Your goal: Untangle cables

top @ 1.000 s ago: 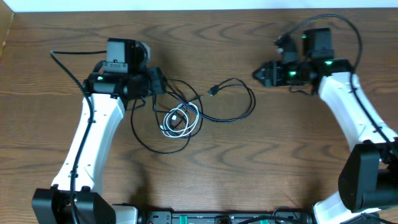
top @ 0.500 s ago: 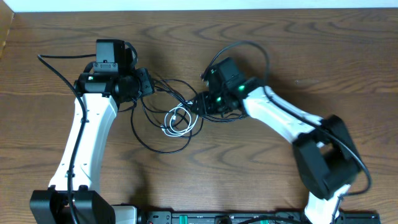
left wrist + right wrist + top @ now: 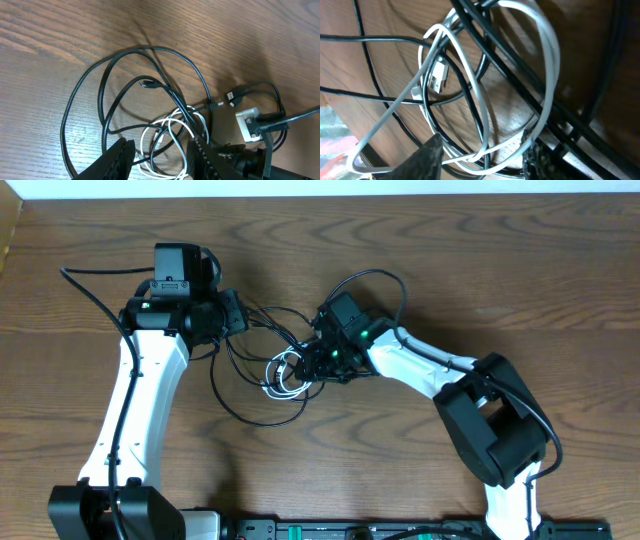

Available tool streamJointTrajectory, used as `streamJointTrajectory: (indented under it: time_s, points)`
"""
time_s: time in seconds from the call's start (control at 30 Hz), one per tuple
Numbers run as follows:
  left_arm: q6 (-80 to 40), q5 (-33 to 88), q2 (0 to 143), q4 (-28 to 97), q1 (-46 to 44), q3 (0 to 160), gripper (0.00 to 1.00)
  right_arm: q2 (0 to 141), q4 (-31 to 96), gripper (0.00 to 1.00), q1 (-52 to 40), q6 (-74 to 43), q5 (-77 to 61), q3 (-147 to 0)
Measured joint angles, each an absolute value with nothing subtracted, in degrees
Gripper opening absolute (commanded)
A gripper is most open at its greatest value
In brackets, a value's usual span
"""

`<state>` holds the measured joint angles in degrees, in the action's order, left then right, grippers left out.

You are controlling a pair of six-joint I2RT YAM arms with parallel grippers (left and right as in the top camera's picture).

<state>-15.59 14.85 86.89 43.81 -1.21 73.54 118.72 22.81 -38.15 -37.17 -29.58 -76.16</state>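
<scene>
The thin black cables [image 3: 250,416] lie in tangled loops on the wooden table, with the white cable [image 3: 272,376] coiled among them. My left gripper [image 3: 240,314] is open at the tangle's upper left. In the left wrist view its fingers [image 3: 160,162] are spread, with white cable loops [image 3: 167,125], black loops [image 3: 100,80] and a small black plug [image 3: 232,96] ahead of them. My right gripper [image 3: 308,364] is low over the white coil. In the right wrist view its open fingers [image 3: 480,160] straddle white loops [image 3: 551,50] and black strands [image 3: 495,50]. A white plug [image 3: 437,77] shows inside the coil.
Thick black arm cords arch over each arm: the left arm's [image 3: 85,285] and the right arm's [image 3: 370,275]. A dark equipment bar [image 3: 350,530] runs along the table's front edge. Bare wood [image 3: 560,300] lies at the right.
My right arm has swung from the far right into the tangle and now sits over the white coil. My left gripper shifted slightly left.
</scene>
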Motion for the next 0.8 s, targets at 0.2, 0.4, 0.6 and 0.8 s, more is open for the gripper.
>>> streamJointTrajectory:
  time_s: [0.2, 0.4, 0.6, 0.8]
  points:
    - [-15.59, 14.85, 86.89, 44.40, -1.21, 73.54, 0.40, 118.74, 21.50, 0.24, -38.54, -37.98, -28.51, -76.16]
    - [-15.59, 14.85, 86.89, 44.60, -1.21, 73.54, 0.40, 118.91, 19.57, 0.14, -39.24, -38.52, -26.24, -76.16]
    - [-15.59, 14.85, 86.89, 44.60, -1.23, 73.54, 0.40, 120.40, 18.09, 0.18, -39.99, -38.81, -24.47, -76.16]
    - [-15.59, 14.85, 86.89, 44.62, -1.21, 73.54, 0.40, 120.86, 17.47, 0.01, -40.01, -39.42, -24.38, -76.18]
